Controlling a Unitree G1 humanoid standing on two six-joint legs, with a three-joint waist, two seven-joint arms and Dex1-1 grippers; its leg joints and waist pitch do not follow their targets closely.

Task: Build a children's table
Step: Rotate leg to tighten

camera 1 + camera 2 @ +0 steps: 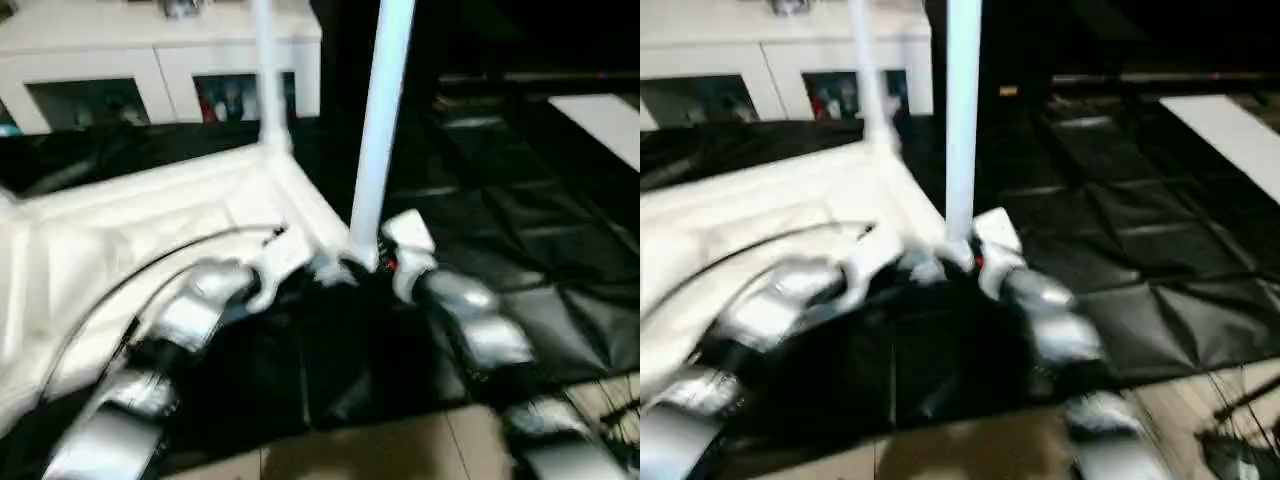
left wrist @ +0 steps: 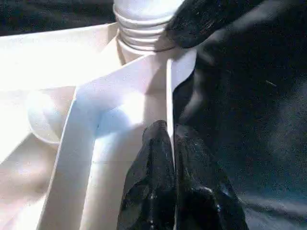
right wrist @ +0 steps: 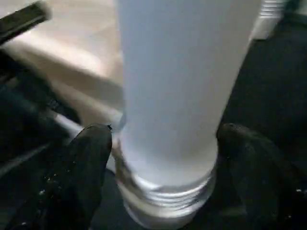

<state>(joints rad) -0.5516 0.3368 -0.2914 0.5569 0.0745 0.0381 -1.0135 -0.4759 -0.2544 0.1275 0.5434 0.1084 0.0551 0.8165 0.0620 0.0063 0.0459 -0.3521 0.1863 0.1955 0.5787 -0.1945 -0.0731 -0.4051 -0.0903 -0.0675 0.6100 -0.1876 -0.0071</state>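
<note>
- A black cloth, creased into squares, covers the work surface across the middle and right of the head views; a strip of pale floor shows along the bottom edge.
- A white cabinet with glass doors stands at the upper left, and a flat white panel lies at the right edge.
- The head views are blurred, so the cabinet's contents cannot be made out, and the tops of both legs are cut off by the upper edge.
- The children's table lies upside down at centre left, ribbed underside up, white plastic with raised walls.
- One tapered white leg stands upright in the near corner socket, its threaded collar visible at the base; a second leg rises from the far corner.
- The left gripper has its black fingers pressed together on the thin rim of the table.
- The right gripper is half open, its fingers either side of the near leg's base.
</note>
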